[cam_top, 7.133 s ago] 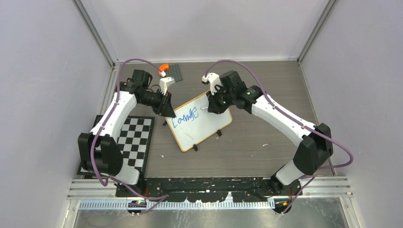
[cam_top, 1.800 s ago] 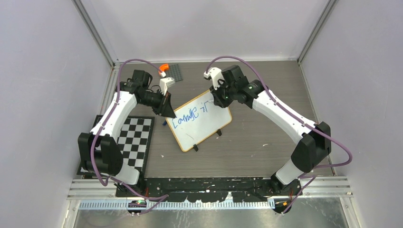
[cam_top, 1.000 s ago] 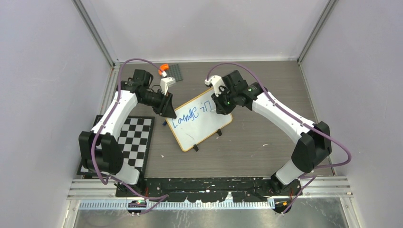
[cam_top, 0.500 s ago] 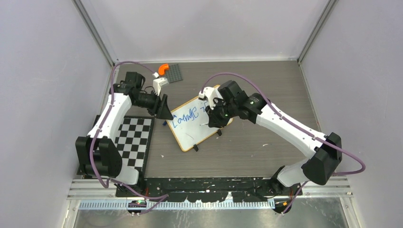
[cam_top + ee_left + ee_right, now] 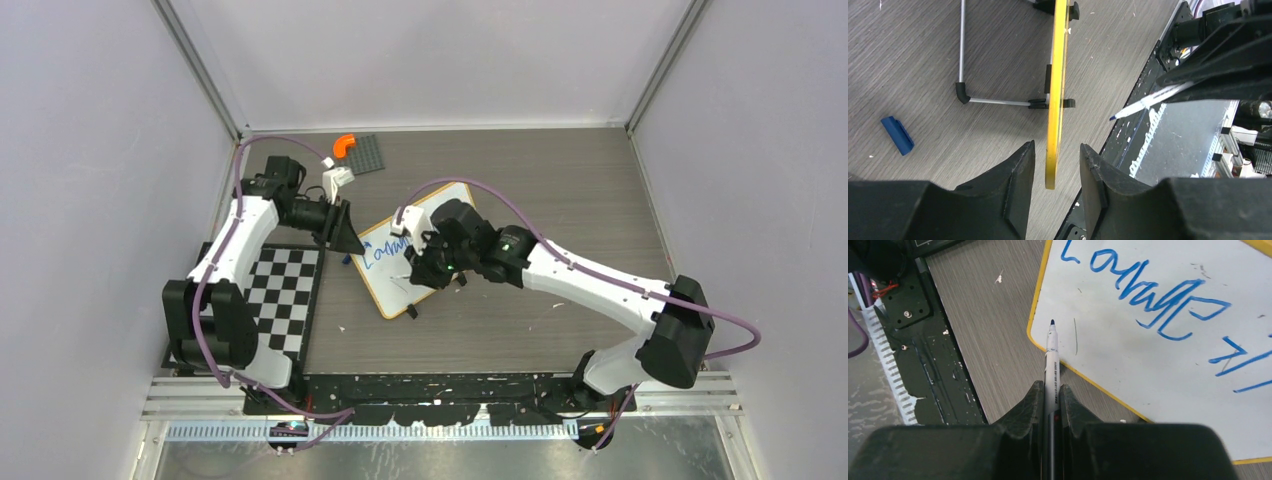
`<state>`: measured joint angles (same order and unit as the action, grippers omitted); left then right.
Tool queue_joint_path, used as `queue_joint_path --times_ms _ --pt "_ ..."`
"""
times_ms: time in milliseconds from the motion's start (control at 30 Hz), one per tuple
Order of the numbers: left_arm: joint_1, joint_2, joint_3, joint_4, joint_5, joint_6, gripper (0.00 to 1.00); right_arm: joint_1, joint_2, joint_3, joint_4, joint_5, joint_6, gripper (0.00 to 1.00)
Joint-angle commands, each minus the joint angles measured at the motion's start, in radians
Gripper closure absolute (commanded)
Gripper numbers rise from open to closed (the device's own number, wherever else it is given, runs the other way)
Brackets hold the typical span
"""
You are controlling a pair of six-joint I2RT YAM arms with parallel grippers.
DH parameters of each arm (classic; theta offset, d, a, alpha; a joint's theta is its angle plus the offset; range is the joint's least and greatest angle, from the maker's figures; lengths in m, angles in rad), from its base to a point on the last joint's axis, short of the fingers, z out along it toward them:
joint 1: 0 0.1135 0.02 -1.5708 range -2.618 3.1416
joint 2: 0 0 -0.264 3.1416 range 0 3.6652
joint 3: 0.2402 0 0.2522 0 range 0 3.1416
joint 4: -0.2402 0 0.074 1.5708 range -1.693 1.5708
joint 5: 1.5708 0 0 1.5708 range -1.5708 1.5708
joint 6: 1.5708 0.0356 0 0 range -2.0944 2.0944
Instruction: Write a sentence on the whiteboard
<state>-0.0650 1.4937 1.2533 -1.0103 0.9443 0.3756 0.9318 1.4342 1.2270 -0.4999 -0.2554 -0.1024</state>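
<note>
Left gripper — jaws parted, straddling the yellow edge of the whiteboard. There is a sliver of gap on each side and no contact seen. Right gripper clamped tight on a marker; the tip hangs just off the board's face, near a yellow-rimmed corner. Whiteboard stands propped on the table between the arms — blue sentence slanting across it.
</note>
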Motion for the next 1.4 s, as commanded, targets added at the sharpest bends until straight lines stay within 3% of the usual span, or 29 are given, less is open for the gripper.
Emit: queue_joint_path --times_ms 0,333,600,1167,1367 --pt "0.003 0.009 0.005 0.032 0.027 0.007 0.63 0.063 0.012 -0.051 0.177 0.131 -0.009 1.00" --pt "0.003 0.040 0.007 0.039 0.006 0.012 0.78 0.110 0.021 -0.168 0.351 0.244 -0.053 1.00" --pt "0.003 0.049 0.005 0.045 -0.008 0.010 0.88 0.145 0.053 -0.184 0.392 0.252 -0.067 1.00" --pt "0.003 0.044 0.003 0.047 -0.018 0.009 0.93 0.178 0.114 -0.146 0.357 0.252 -0.090 1.00" --pt "0.004 0.046 0.005 0.047 -0.019 0.012 0.95 0.178 0.115 -0.144 0.337 0.330 -0.100 1.00"
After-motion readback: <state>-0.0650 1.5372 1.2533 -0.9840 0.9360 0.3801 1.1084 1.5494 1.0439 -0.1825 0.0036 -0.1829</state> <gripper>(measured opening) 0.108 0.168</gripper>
